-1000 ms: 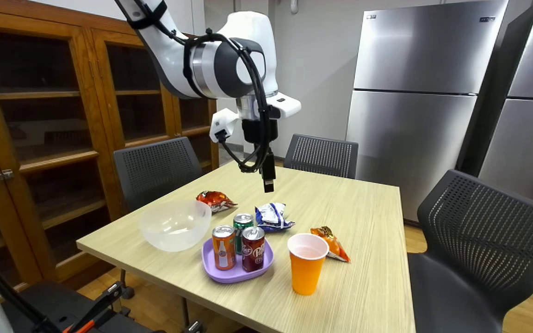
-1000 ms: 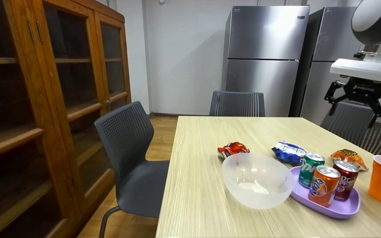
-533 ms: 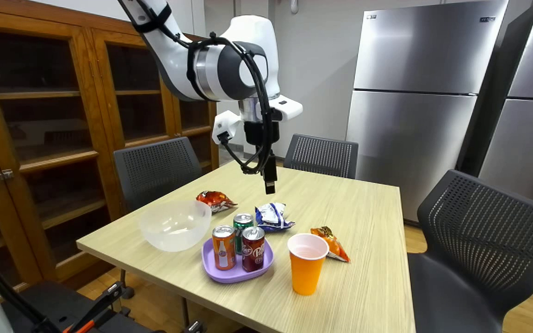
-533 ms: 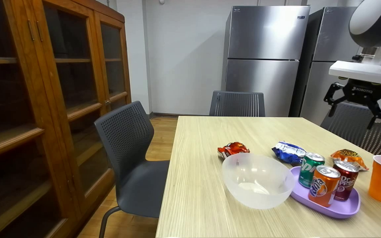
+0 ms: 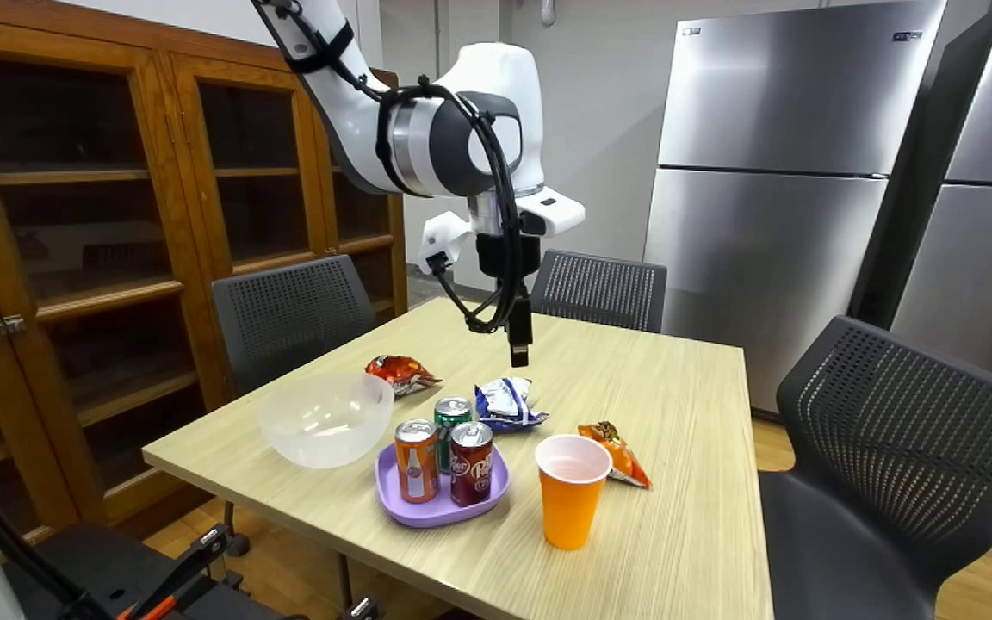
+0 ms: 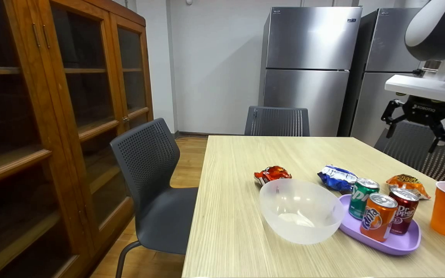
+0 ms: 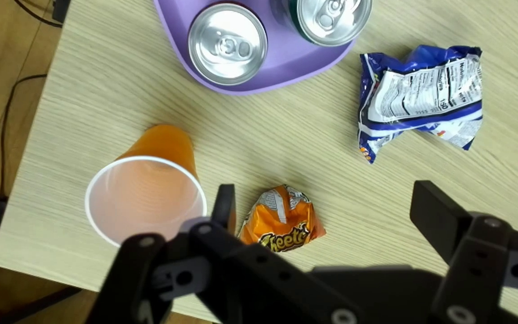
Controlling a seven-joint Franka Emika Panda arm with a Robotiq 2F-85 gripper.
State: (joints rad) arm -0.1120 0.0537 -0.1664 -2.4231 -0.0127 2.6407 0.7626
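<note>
cheetos bag (image 7: pixel 286 220), arm (image 5: pixel 453 146) bent, end effector (image 7: pixel 326 207) pointing down, jaws apart

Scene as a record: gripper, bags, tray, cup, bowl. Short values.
gripper: open, holding nothing, above the table
wrist view: orange bag appears between the jaws
other bags: blue bag, red bag, on the table
tray: purple, carrying green can, orange can, dark red can, all upright
cup: orange, upright on the table
bowl: translucent, beside the tray
</note>
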